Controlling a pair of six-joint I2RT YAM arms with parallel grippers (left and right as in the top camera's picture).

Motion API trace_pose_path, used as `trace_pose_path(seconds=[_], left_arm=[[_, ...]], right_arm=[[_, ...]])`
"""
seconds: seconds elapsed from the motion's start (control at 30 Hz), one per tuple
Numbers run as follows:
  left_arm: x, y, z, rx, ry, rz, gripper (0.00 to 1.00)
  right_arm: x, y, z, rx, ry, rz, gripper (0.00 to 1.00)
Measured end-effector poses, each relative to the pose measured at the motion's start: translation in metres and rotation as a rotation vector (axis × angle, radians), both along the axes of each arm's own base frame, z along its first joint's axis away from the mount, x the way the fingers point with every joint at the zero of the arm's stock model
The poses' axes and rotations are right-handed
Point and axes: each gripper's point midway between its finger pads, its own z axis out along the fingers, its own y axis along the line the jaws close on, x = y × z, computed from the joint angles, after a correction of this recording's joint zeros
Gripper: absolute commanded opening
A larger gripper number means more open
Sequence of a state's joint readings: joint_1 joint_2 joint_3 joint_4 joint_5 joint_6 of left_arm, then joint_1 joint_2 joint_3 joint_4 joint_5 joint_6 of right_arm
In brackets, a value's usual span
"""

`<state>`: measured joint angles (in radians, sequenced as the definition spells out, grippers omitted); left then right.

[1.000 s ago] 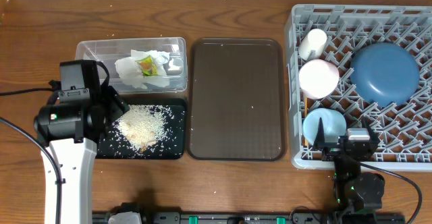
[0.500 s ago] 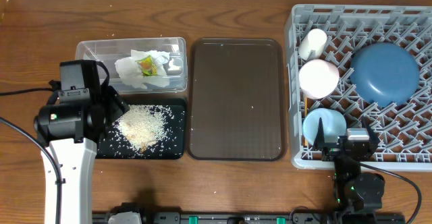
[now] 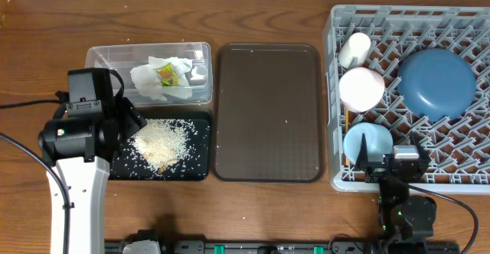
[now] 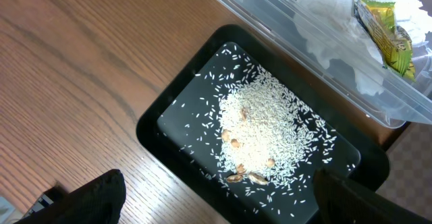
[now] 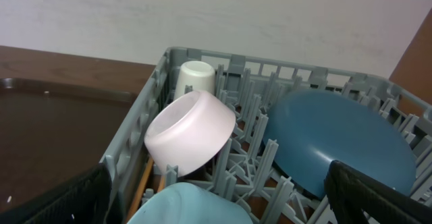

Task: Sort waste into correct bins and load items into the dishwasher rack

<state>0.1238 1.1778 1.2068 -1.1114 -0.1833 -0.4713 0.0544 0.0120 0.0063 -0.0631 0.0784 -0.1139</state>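
Sorting appears complete; judged step: withdraw both arms cleanly. The left gripper (image 4: 223, 207) hangs wide open and empty over the shallow black rectangular tray (image 3: 197, 166) holding the loose white rice grains (image 4: 260, 129); lift straight up to avoid scattering them. The right gripper (image 5: 216, 204), jaws spread and holding nothing, sits at the near wall of the large grey lattice dishwasher rack (image 3: 334, 93); back away clear of the pegs and the small light-blue bowl (image 3: 367, 143). The small yellow-green snack wrapper (image 4: 381, 28) lies in the clear rectangular plastic container (image 3: 99, 55); its print is illegible. No other writing is visible.
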Motion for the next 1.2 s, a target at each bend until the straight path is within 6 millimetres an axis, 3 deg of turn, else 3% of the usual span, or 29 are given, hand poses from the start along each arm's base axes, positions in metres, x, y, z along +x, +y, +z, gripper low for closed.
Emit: trace_pose_path(seconds=[0.27,0.4,0.63,0.87,0.97,1.2], left_arm=[[-0.001,0.0,0.004,0.002,-0.015,0.0,0.91],[-0.011,-0.001,0.026,0.014,-0.11,0.0,0.91],[-0.048,-0.006,0.07,0.043,-0.34,0.0,0.91],[-0.092,-0.011,0.091,0.068,-0.538,0.0,0.91],[-0.104,-0.013,0.084,0.072,-0.571,0.001,0.91],[-0.12,-0.015,0.04,0.069,-0.56,-0.001,0.91]], right_arm=[[0.0,0.0,0.0,0.0,0.0,0.0,0.99],[0.0,0.0,0.0,0.0,0.0,0.0,0.99],[0.0,0.0,0.0,0.0,0.0,0.001,0.99],[0.0,0.0,0.0,0.0,0.0,0.001,0.99],[0.0,0.0,0.0,0.0,0.001,0.001,0.99],[0.0,0.001,0.0,0.0,0.001,0.003,0.99]])
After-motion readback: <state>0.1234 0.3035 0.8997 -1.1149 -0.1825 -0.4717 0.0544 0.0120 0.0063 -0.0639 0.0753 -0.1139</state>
